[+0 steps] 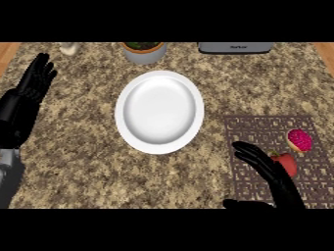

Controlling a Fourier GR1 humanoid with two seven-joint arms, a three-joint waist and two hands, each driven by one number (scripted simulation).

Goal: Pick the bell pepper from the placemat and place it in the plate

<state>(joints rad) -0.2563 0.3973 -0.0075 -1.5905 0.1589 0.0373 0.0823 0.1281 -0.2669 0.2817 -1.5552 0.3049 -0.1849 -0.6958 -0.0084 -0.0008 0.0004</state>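
From the head view, the red bell pepper [287, 162] lay on the dark patterned placemat [256, 128] at the counter's right side, with a pink-frosted doughnut [299, 140] just beside it, further from the robot. The right hand [265, 169] hovered over the placemat's left part, fingers straight and spread, the thumb held apart lower down; it was clamped on nothing, and its fingers partly covered the pepper's left side. Whether they touched it could not be told. The white plate [129, 125] sat bare on the granite counter [83, 162], well apart from the placemat toward the left. The left hand [25, 98] rested open at the left edge, fingers up.

The main risk appeared to be the doughnut's closeness: a closing hand could catch or nudge it along with the pepper. Straight fingers arriving from the side might also push the rounded pepper across the mat rather than enclose it. A potted plant [144, 50] and a grey appliance [234, 47] stood at the far edge, probably clear of the carry path.
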